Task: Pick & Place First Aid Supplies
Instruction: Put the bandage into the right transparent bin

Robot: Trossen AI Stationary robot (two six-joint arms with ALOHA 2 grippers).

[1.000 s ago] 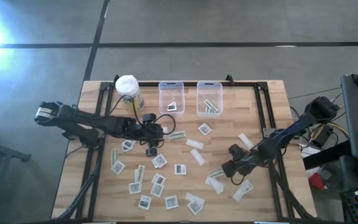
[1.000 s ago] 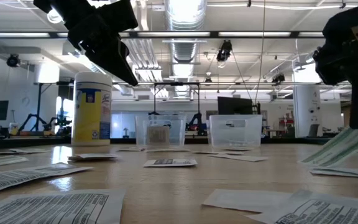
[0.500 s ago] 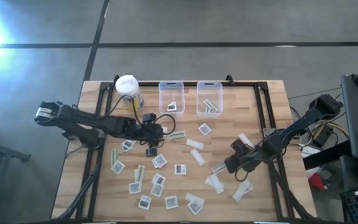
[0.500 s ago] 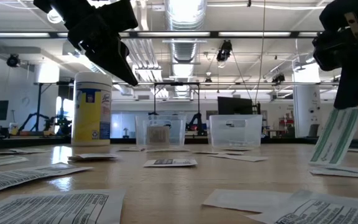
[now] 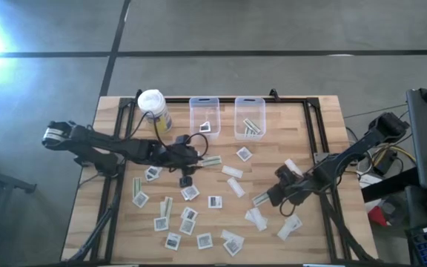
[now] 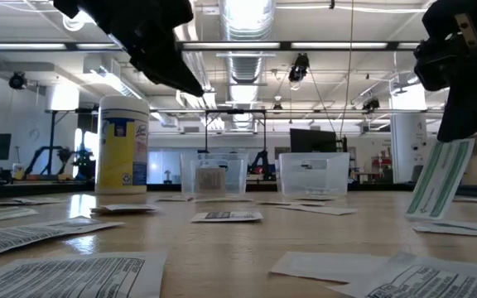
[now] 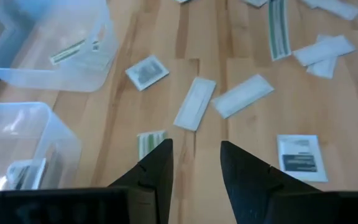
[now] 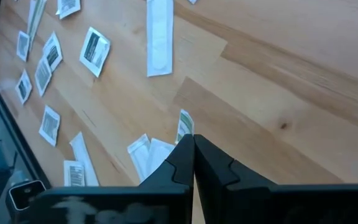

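Greenish strip packet [image 6: 441, 178] hangs clamped in the right gripper [image 5: 270, 197], clear of the table's right side; pick complete, carry pending toward the clear bin [image 5: 249, 117] holding strips; left gripper [image 5: 193, 159] hovers mid-table, jaws apart, empty; other packets lie scattered.

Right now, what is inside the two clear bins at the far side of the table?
The left bin holds one square packet with a dark patch. The right bin holds narrow greenish strips; they overlap, so their count is unclear.
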